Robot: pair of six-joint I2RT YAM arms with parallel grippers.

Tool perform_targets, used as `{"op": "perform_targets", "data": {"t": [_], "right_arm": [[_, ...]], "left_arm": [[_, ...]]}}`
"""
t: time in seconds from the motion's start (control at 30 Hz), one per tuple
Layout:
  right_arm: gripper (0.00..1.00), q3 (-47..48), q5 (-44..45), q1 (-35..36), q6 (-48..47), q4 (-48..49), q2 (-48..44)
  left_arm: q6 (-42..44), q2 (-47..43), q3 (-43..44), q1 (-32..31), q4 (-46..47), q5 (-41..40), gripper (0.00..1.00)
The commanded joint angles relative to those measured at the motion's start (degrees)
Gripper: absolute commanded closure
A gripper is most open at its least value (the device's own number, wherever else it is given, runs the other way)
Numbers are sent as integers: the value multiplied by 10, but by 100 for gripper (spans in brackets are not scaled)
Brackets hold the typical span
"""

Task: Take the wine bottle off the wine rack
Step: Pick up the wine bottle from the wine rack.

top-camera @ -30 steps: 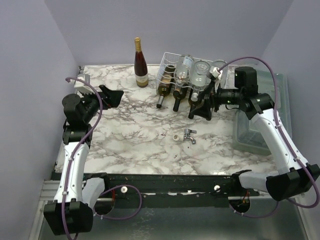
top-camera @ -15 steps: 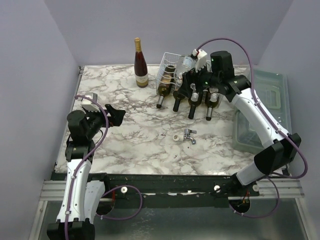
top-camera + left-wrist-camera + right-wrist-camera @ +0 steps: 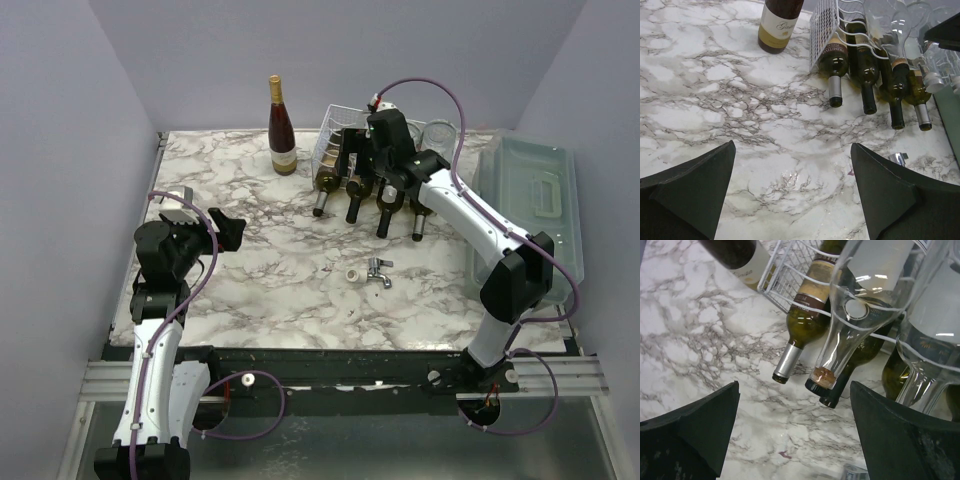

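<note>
Standing here watching: the right gripper hovers over the wine rack, fingers spread about as wide as they go, nothing in them. Which wine bottle it's after is a guess, but my money's on the green one with the silver capsule at the rack's end. It sits just ahead of the hand and a bit toward its left finger.

The thing that matters is how the bottles lie. They're on their sides, butts in the wire cradles, necks sticking out of the rack toward the hand and angled down at the table. So the long axis runs roughly along the hand's reach and across the line its fingers close on. That looks handy for pinching a neck and drawing it straight back out.

The catch is a clear bottle on the upper tier, right of centre between the fingers and partly over the green ones, so it may get grabbed or bumped first.

The left gripper is also wide open and empty, with the rack well ahead of it and off to its right. Clearly the right arm's job, I'd say
</note>
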Motion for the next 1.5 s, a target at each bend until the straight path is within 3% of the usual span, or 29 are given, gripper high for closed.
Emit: {"op": "perform_targets", "data": {"t": [0.0, 0.17, 0.43, 0.83, 1.17, 1.47], "right_arm": [[11, 9, 103, -1, 95, 8, 31], [17, -40, 108, 1, 148, 39, 34], [19, -22, 115, 1, 186, 43, 80], [40, 23, 149, 0, 221, 31, 141], [44, 38, 166, 1, 236, 22, 164], [65, 34, 166, 1, 239, 25, 157]], "left_arm": [[8, -12, 1, -1, -11, -13, 1], [5, -14, 2, -1, -11, -11, 1], [3, -15, 2, -1, -11, -13, 1], [5, -21, 2, -1, -11, -16, 1], [6, -25, 2, -1, -12, -16, 1], [7, -27, 3, -1, -12, -16, 1]]}}
